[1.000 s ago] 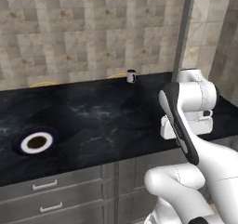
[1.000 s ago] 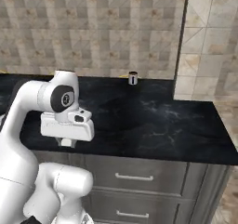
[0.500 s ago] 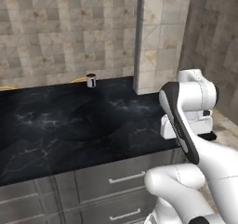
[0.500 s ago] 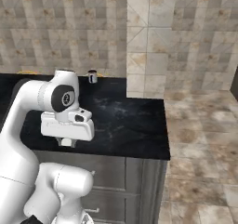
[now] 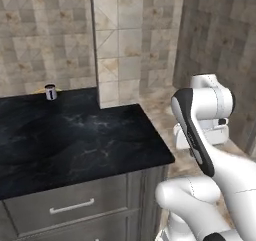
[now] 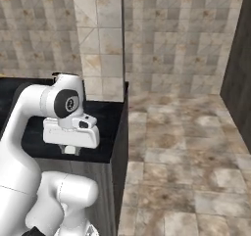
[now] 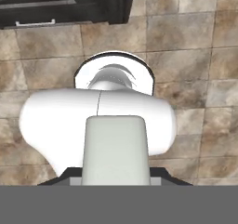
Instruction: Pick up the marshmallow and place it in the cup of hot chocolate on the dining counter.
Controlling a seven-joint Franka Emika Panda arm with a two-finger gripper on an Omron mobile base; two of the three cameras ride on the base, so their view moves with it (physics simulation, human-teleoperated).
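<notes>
Left base view shows a small dark-topped cup (image 5: 50, 92) at the black desk's (image 5: 85, 140) far edge, well apart from the tucked arm. Probably folded for driving; whether the hand (image 5: 200, 135) is apart or together, I cannot tell.

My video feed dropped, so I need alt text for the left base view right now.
A glossy black marble counter with grey drawers ends at a tiled pillar; a small white container with a dark top and marking stands at its back edge. The white arm rises at lower right over brown floor tiles.

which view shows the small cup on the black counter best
The left base view: the small cup stands unobstructed at the back of the black counter by the wall. In the right base view the arm covers that spot; the hand view faces floor tiles.
</notes>
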